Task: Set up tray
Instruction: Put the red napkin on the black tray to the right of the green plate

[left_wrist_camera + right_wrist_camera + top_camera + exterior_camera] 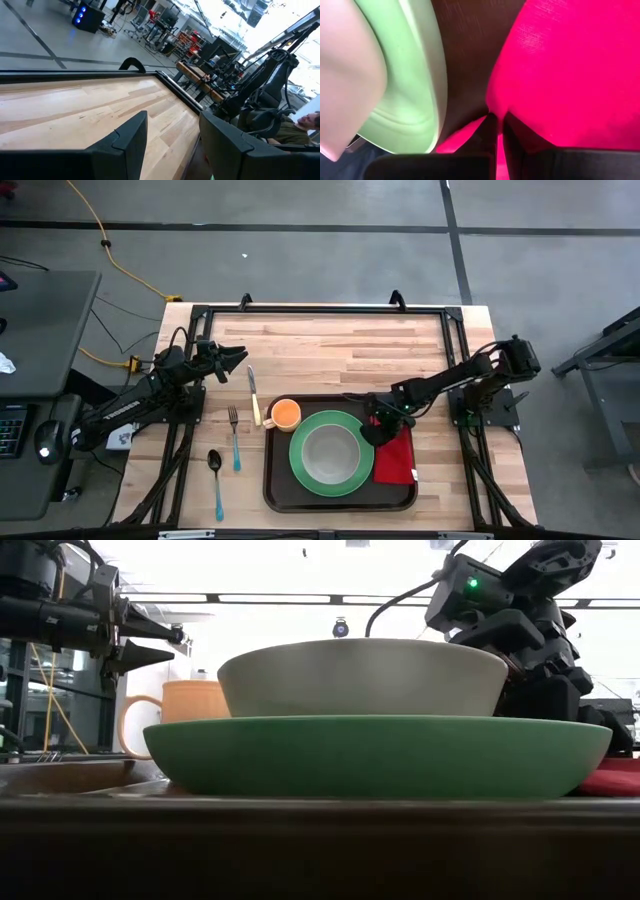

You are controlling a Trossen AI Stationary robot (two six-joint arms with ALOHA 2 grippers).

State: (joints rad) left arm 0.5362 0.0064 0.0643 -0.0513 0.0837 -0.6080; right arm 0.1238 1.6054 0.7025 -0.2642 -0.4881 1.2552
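The dark brown tray (340, 498) lies at the table's near middle. On it are a green plate (300, 470) holding a pale bowl (325, 452), an orange cup (285, 414) and a magenta napkin (397, 460) on its right part. My right gripper (375, 426) slants down onto the napkin's far-left corner, shut on it, beside the plate's rim (415, 75). My left gripper (238, 360) hovers open and level over the table's left part, with nothing between its fingers (135, 135). My right gripper has the napkin's edge (492, 107) beside the plate pinched between its two fingertips, coming from above and slanting in from the table's right. A strip of magenta shows between the fingers. The cloth puckers at the tips, and the napkin lies flat on the tray (462, 55).
A knife (254, 395), a fork (234, 435) and a spoon (215, 480) lie on the wood left of the tray. Bare wood spreads across the table's far half (340, 345). A black frame runs along the table's edges.
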